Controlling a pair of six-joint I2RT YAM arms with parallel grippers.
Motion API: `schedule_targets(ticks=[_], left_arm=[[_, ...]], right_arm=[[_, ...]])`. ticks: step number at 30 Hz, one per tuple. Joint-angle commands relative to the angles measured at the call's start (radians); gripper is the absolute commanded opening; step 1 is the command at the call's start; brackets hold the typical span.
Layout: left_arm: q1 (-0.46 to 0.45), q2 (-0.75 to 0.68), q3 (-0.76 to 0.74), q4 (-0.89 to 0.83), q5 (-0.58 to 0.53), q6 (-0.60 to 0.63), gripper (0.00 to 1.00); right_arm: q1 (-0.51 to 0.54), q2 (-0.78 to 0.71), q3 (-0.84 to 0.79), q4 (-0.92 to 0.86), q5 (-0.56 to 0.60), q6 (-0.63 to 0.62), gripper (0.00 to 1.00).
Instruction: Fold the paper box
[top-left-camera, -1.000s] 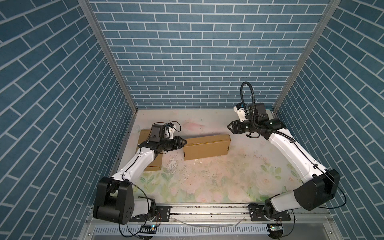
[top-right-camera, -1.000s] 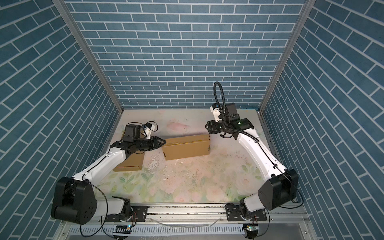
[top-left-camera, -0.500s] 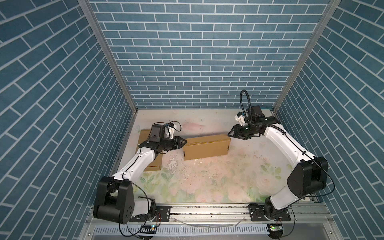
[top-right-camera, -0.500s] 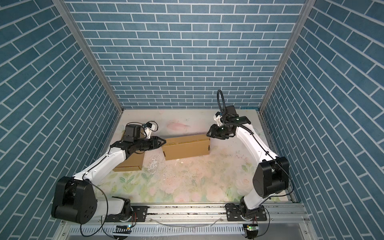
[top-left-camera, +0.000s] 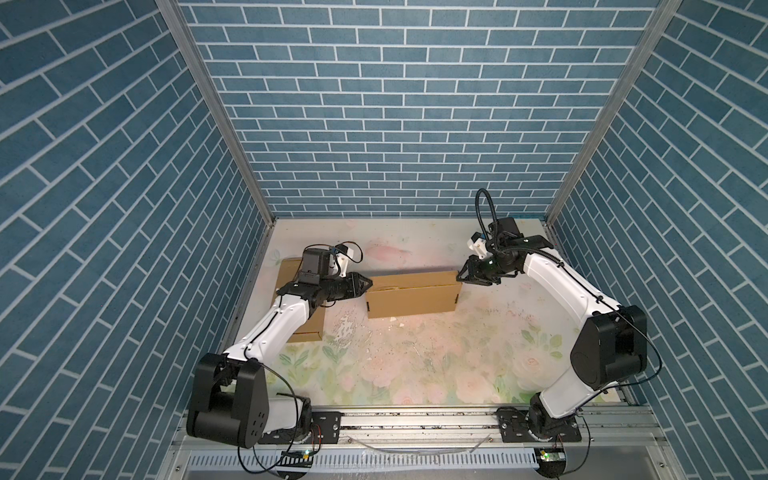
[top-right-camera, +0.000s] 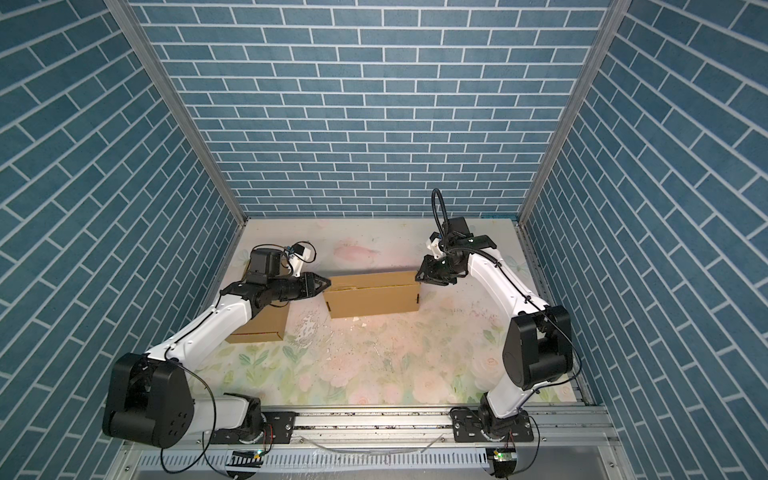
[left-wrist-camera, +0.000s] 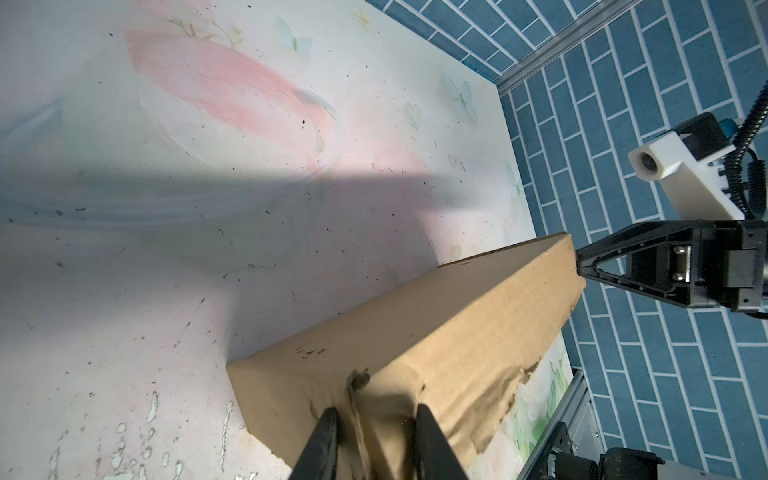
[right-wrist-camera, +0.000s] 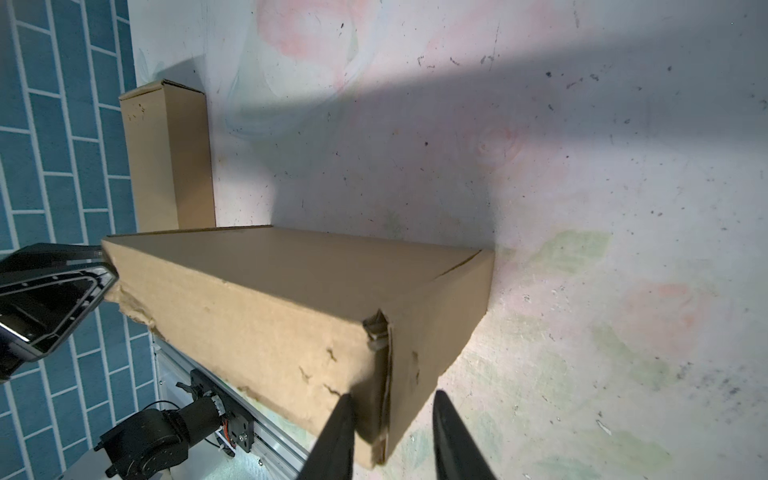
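The brown paper box lies lengthwise mid-table, its flaps folded in and its edges worn. My left gripper meets its left end. In the left wrist view the gripper stands open, its fingers straddling a creased seam on the box's end. My right gripper is at the box's far right top corner. In the right wrist view it is open astride the corner edge, one finger over the long face, the other clear of the end.
A second brown box lies against the left wall under my left arm. Blue brick walls close in three sides. A metal rail runs along the table's front edge. The floral table top has flaked paint.
My right gripper has dropped and come in to the box's right top corner, its jaws narrowing. The left gripper stayed at the left end and also narrowed. The box has turned slightly, its right end nearer the front.
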Motion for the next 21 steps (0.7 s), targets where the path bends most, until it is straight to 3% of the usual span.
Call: schedule_targets(ticks=[1,5,21], left_arm=[[0.001,0.045,-0.056,-0.116,-0.073,0.038,0.3],[0.0,0.048,-0.076,-0.105,-0.071,0.039,0.3],[-0.044,-0.09,-0.066,-0.165,-0.056,0.011,0.42]], right_arm=[[0.001,-0.014,-0.014,0.028,-0.061,0.04,0.34],[0.001,0.027,-0.025,-0.043,0.047,-0.018,0.32],[0.025,-0.119,-0.197,0.028,-0.017,0.015,0.33]])
